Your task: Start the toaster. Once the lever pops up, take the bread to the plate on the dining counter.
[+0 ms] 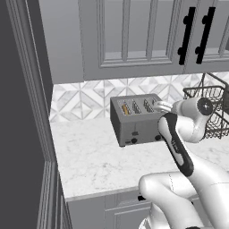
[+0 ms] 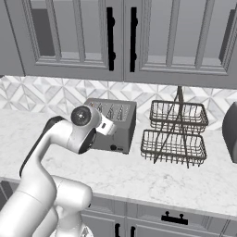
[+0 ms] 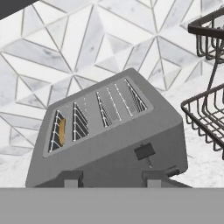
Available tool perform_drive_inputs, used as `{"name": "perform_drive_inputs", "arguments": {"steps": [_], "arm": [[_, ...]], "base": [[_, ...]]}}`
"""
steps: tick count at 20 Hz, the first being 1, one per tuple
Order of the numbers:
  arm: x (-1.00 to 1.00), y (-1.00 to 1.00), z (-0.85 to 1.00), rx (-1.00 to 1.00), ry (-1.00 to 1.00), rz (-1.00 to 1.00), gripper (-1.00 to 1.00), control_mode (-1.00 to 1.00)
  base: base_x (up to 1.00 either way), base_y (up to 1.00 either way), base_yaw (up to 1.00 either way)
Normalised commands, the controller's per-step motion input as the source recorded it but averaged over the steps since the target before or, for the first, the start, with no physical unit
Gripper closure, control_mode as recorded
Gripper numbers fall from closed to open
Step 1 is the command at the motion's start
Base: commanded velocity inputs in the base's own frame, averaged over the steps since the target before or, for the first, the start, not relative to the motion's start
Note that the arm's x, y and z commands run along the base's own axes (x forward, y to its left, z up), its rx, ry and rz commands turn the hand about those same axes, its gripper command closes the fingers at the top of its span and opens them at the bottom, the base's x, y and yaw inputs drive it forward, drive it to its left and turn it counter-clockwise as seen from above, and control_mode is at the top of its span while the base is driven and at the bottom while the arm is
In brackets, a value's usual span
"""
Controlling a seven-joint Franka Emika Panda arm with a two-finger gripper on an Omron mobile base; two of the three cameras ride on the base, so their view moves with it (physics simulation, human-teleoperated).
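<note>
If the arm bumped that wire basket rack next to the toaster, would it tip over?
Possibly. The wire basket rack stacks two open baskets on thin, splayed wire legs joined at the top, so it looks tall and light, apt to rock if pushed high. Its baskets look empty, so little weighs it down. Bare wire on the smooth marble worktop might slide before tipping.

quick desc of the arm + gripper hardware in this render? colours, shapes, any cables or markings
Glossy white Franka-style arm built of rounded shells, with a black strip along one link and a dark round cap with a small ring mark on a joint. No cables show. The gripper has two small, squarish grey fingertips.
</note>
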Motion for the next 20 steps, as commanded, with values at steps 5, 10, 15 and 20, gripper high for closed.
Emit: {"name": "perform_drive_inputs", "arguments": {"steps": [5,10,15,20], "arm": [[0.0,0.0,0.0,0.0,0.0,0.0,-1.0,-1.0],[0.0,0.0,0.0,0.0,0.0,0.0,-1.0,-1.0],[0.0,0.0,0.0,0.0,0.0,0.0,-1.0,-1.0],[0.0,0.0,0.0,0.0,0.0,0.0,-1.0,-1.0]], "base": [[0.0,0.0,0.0],[0.0,0.0,0.0],[0.0,0.0,0.0],[0.0,0.0,0.0]]}}
